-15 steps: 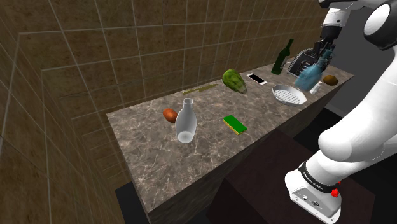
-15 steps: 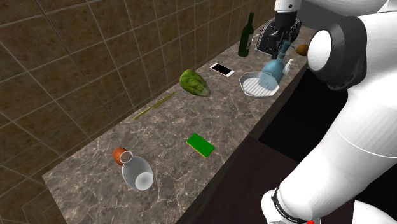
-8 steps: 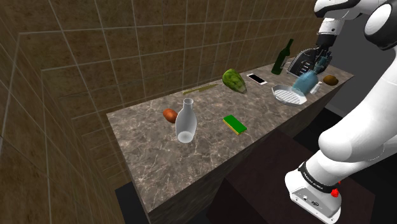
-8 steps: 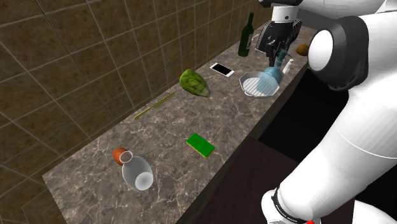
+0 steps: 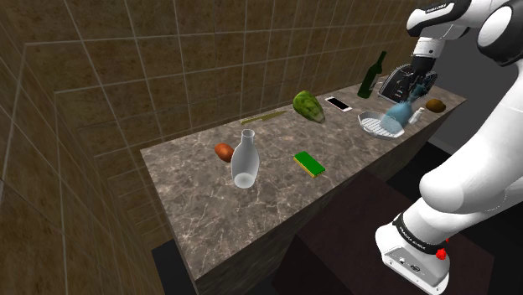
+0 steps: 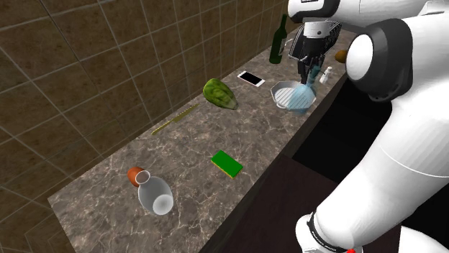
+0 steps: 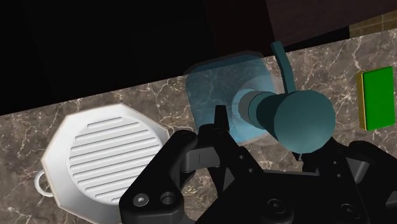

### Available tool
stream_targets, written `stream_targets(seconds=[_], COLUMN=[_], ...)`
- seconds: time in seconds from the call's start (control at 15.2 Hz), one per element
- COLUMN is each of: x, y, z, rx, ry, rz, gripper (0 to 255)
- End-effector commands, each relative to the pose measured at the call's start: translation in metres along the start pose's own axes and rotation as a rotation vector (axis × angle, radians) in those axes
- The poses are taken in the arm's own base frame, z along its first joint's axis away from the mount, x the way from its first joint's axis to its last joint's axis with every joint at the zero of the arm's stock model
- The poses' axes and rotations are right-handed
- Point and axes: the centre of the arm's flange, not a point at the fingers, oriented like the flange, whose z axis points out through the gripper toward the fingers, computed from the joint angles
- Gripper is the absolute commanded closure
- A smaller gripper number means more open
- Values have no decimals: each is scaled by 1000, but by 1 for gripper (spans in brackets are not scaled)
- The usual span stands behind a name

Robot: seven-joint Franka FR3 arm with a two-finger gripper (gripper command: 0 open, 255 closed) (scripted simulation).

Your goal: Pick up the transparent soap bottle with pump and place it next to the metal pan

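The transparent bluish soap bottle (image 5: 396, 118) (image 6: 303, 95) with a teal pump hangs tilted from my gripper (image 5: 411, 86) (image 6: 309, 67), just above the counter. In the wrist view my gripper (image 7: 270, 130) is shut on the bottle's neck below the pump head, and the bottle's body (image 7: 219, 95) hangs past the fingers over the counter near its front edge. The ribbed metal pan (image 5: 376, 126) (image 6: 287, 96) (image 7: 105, 159) lies right beside the bottle, which overlaps its rim in both exterior views.
Behind the pan stand a green bottle (image 5: 373, 75) (image 6: 278, 39), a phone (image 5: 339, 104) and a dark appliance (image 5: 392, 82). A small white bottle (image 5: 416, 116) and a brown lump (image 5: 435, 105) lie nearby. Farther off are a green sponge (image 5: 310, 163) (image 7: 376, 98) and a glass vase (image 5: 244, 157).
My gripper has carried the soap bottle toward the shoulder view's left and lower, from above the counter's end to right beside the pan. The grip stays the same.
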Motion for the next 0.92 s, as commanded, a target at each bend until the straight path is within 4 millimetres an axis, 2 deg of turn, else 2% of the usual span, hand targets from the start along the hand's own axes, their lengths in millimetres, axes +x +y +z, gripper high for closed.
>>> stream_targets(seconds=[0.0, 0.86], x=[3, 23], y=[1, 11], z=[10, 75], rx=[0, 0], ry=[1, 1], rz=[0, 0], gripper=[255, 255])
